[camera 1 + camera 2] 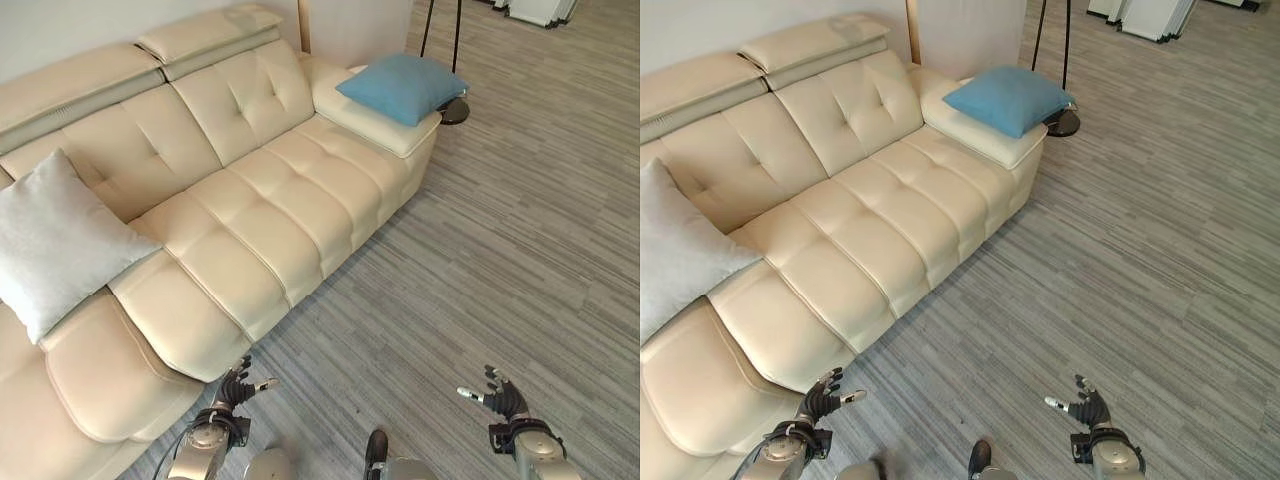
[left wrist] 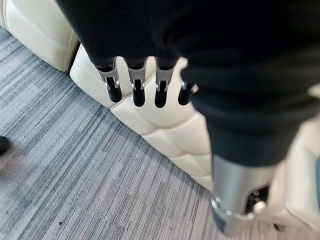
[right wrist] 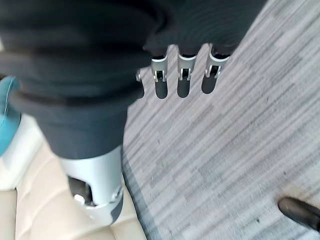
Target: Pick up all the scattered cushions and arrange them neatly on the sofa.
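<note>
Two cushions are resting on the sofa [image 1: 260, 220]: a blue cushion [image 1: 402, 86] on the armrest and a grey cushion [image 1: 55, 240]. Both are probably light and soft, best gripped at an edge. Left hand [image 1: 232, 392] and right hand [image 1: 503, 400] are hanging open, holding nothing.

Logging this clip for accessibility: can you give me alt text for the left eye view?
A cream sofa runs along the wall, with a grey cushion propped at its near end and a blue cushion lying on the far armrest. The left hand and right hand hang open and empty over the grey striped floor.
</note>
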